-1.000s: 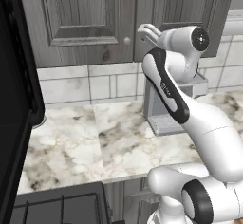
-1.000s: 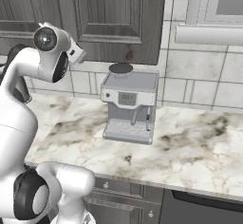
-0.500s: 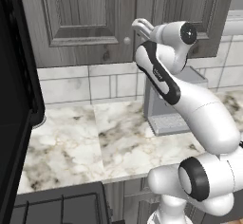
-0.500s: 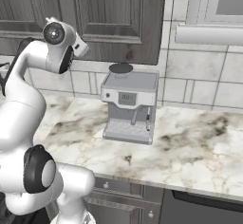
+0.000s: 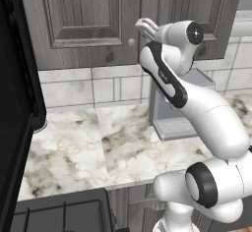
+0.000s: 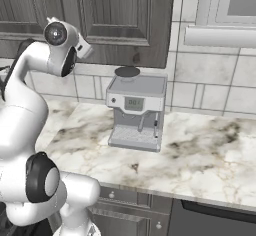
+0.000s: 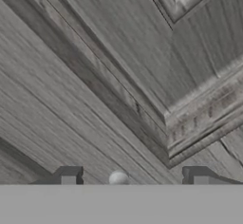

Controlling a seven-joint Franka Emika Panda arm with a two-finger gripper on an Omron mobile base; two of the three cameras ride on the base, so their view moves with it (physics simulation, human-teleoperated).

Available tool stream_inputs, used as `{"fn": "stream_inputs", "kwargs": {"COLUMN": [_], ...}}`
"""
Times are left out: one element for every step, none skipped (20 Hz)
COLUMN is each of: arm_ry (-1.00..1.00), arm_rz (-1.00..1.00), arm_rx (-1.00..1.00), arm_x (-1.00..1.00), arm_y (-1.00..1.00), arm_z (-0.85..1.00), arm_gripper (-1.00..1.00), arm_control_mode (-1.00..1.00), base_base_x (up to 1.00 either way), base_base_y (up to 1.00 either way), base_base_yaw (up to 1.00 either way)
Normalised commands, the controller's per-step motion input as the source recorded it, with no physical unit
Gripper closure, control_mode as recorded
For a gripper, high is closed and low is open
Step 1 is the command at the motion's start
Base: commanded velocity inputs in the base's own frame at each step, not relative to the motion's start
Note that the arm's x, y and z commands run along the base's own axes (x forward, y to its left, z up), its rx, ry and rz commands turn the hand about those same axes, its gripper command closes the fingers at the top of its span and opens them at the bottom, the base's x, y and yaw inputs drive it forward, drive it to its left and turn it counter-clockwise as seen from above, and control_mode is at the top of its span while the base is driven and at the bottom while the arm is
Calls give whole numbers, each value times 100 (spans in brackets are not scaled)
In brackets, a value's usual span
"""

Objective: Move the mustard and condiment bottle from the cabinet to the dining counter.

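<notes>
The cabinet (image 5: 83, 19) hangs above the worktop with its grey raised-panel doors shut; it also shows in the right base view (image 6: 115, 15). My gripper (image 5: 145, 27) is raised to the lower corner of the left door, close to its small round knob (image 5: 131, 42). In the hand view the door panel (image 7: 118, 76) is very near. The knob (image 7: 118, 178) sits between my open gripper's (image 7: 134, 176) two dark fingertips, nearer the left one, with gaps on both sides. The mustard and the condiment bottle are hidden. The dining counter is out of view.
A grey coffee machine (image 5: 177, 108) (image 6: 136, 111) stands on the marble worktop (image 5: 98, 142) under the cabinet, against the tiled backsplash (image 5: 88, 86). A tall black appliance (image 5: 15, 103) blocks the left side. A dark stovetop (image 5: 59, 216) lies at the lower left.
The arm has stretched upward and the hand has swung left and up, closing in on the cabinet door's knob.
</notes>
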Motion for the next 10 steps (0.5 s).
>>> {"fn": "stream_inputs", "kwargs": {"arm_ry": [7,7,9,8,7,7,6,6,8,10], "arm_rz": [0,0,0,0,0,0,0,0,0,0], "arm_rx": [0,0,0,0,0,0,0,0,0,-1], "arm_x": [47,46,35,27,25,25,26,24,21,11], "arm_y": [54,47,36,29,28,24,21,19,18,12], "arm_z": [-40,-37,-34,-30,-30,-30,-26,-24,-21,-14], "arm_gripper": [100,100,100,100,100,100,100,100,100,100], "arm_control_mode": [-100,-100,-100,-100,-100,-100,-100,-100,-100,-100], "base_base_x": [0,0,0,0,0,0,0,0,0,0], "base_base_y": [0,0,0,0,0,0,0,0,0,0], "base_base_yaw": [0,0,0,0,0,0,0,0,0,0]}}
